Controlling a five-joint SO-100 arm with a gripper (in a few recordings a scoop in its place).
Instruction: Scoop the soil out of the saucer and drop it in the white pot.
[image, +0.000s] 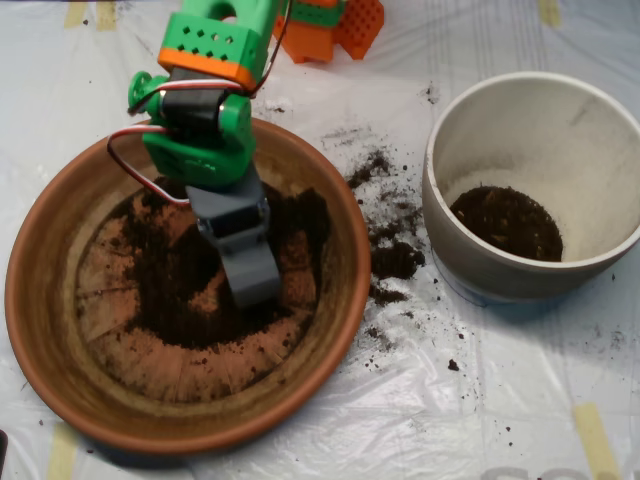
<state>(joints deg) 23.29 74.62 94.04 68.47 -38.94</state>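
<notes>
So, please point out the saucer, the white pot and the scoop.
saucer (40, 330): overhead view, bare left rim.
white pot (560, 150): overhead view, inner wall above the soil.
scoop (250, 275): overhead view, grey shell's back.

The hand (252, 278) dips into soil (175, 285) in the saucer (40, 330).

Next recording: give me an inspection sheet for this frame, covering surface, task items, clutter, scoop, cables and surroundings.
Surface: white plastic sheet, wrinkled, with tape strips.
Saucer: left, holds a thin patch of soil; much of its floor is bare.
White pot: right, upright, a small dark heap of soil at its bottom.
Clutter: spilled soil on the sheet between saucer and pot.
Scoop: down inside the saucer, tip in the soil.
Cables: red and white wires loop off the green arm.
Surroundings: orange printed parts at the top edge.
</notes>
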